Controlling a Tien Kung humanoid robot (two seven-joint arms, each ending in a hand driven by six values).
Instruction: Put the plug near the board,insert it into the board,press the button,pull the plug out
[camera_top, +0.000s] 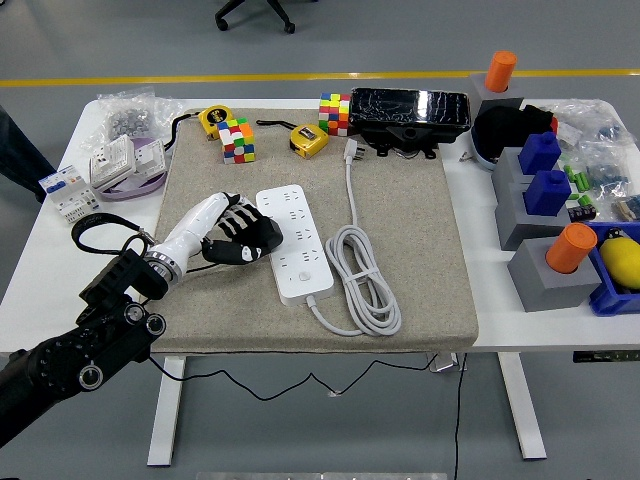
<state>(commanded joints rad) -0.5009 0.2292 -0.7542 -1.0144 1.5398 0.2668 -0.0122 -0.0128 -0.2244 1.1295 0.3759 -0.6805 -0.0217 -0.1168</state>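
Observation:
A white power strip (293, 243) lies lengthwise in the middle of the grey mat (400, 200), its round button (303, 276) near its front end. Its white cable (362, 275) loops in coils on the right and runs up to the plug (349, 150), which lies loose on the mat near the back. My left hand (252, 238) reaches in from the lower left and hovers at the strip's left edge. Its fingers (262, 231) are loosely half-curled and hold nothing, their tips over the strip's edge.
Two colour cubes (238, 139) (334, 113), two yellow tape measures (308, 138) and a black foil-wrapped box (410, 110) line the mat's back. Grey blocks with blue and orange pegs (548, 235) fill the right side. Electrical parts (110, 165) sit at the left. A person's dark leg (15, 150) shows at the left edge.

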